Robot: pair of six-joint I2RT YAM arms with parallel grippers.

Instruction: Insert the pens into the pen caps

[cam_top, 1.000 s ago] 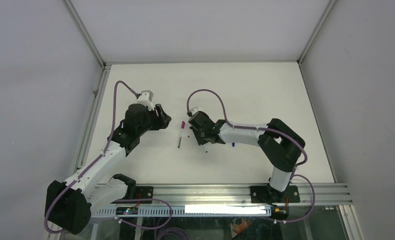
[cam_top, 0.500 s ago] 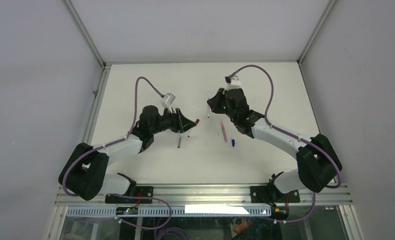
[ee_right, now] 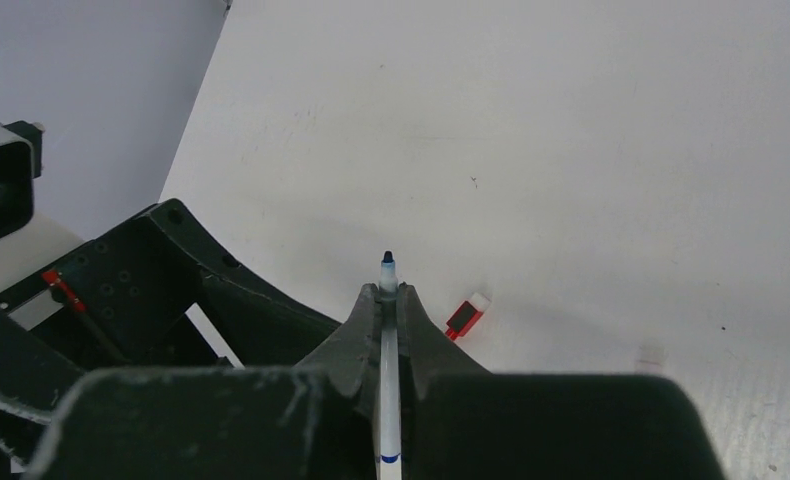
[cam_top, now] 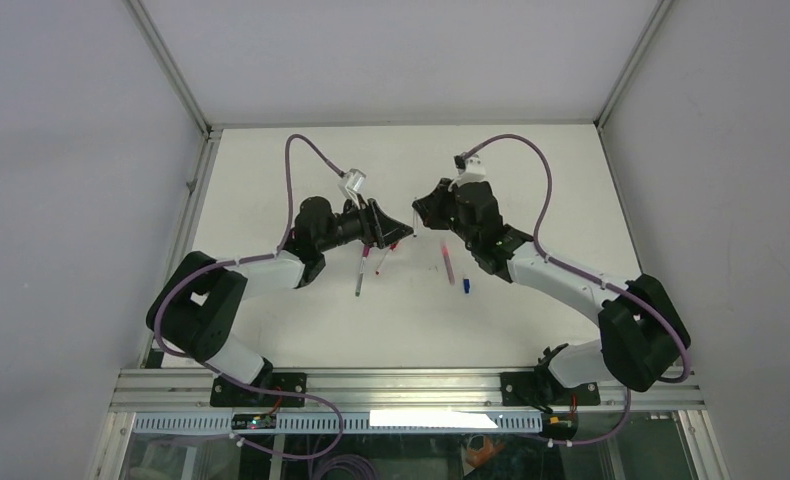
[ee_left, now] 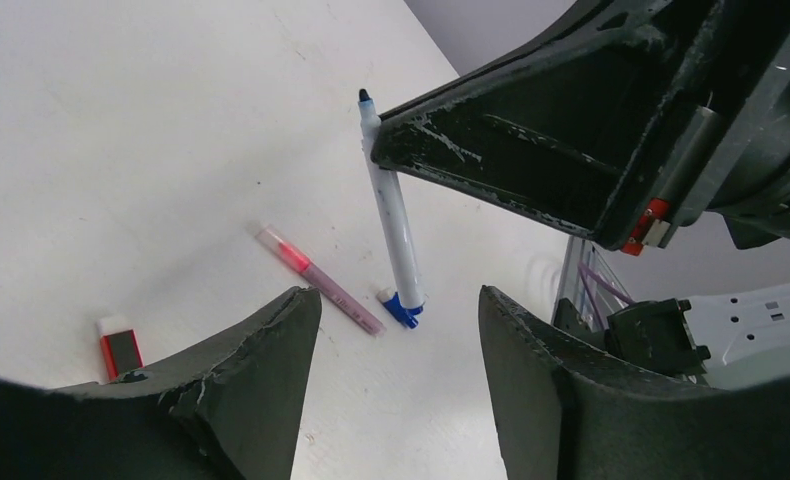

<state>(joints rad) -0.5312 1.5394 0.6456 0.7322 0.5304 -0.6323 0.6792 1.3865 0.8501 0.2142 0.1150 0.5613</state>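
My right gripper (ee_right: 387,292) is shut on a white pen (ee_right: 387,340) whose dark tip sticks out past the fingertips; it also shows in the left wrist view (ee_left: 391,215). In the top view the right gripper (cam_top: 418,214) faces my left gripper (cam_top: 395,228) closely. The left gripper (ee_left: 396,335) is open and empty. A red cap (ee_left: 119,345) lies on the table; it also shows in the right wrist view (ee_right: 466,317). A pink pen (cam_top: 447,262) and a blue cap (cam_top: 466,287) lie right of centre. The pink pen (ee_left: 321,282) and blue cap (ee_left: 401,306) also show between the left fingers.
A grey pen (cam_top: 359,280) lies on the table just below the left gripper, its top end hidden by the gripper. White walls and metal frame rails (cam_top: 186,240) bound the white table (cam_top: 531,180). The front rail runs along the near edge.
The right arm swung to the far side holding the white pen. The left arm reached right and up, bringing its gripper close to the right gripper.
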